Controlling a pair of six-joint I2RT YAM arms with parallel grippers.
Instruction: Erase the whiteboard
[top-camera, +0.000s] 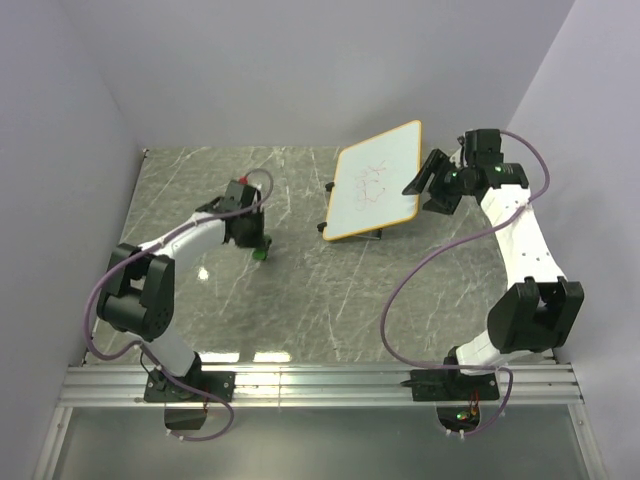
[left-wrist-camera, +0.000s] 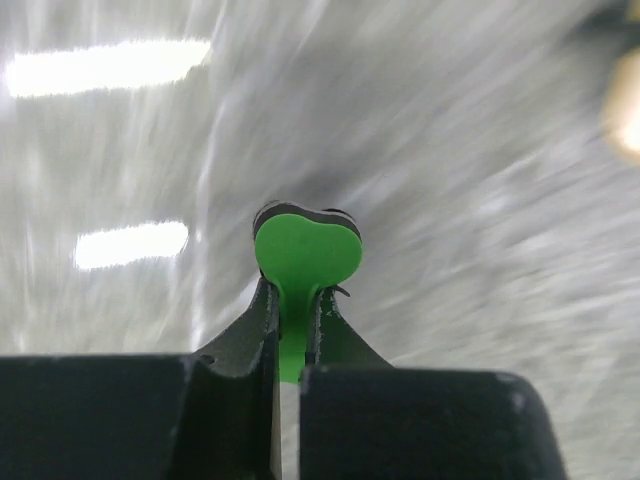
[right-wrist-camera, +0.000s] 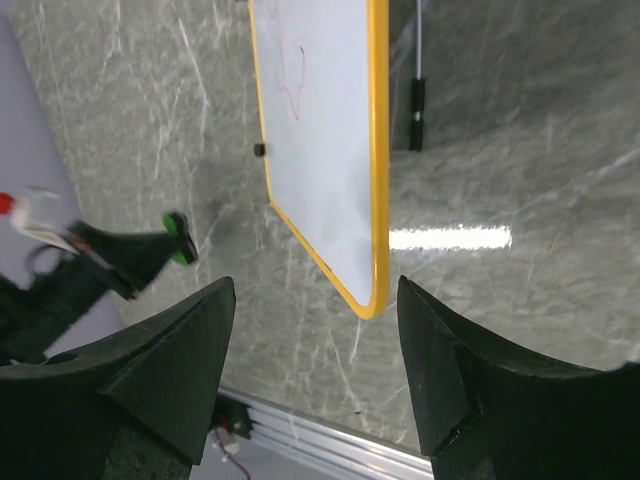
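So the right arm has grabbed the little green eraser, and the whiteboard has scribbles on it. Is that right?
Not quite: it is the left arm. The left wrist view shows the left end effector shut on the green eraser; the right end effector is open and holds nothing. The whiteboard does have scribbles on it.

Table (top-camera: 300, 300): grey, marble-veined and glossy, with bright light reflections towards its near edge. An aluminium rail (top-camera: 320, 385) runs along that edge, and plain pale walls (top-camera: 300, 70) enclose the left, rear and right sides. A small green eraser (top-camera: 261, 253) is left of centre, held in the left gripper above the surface.
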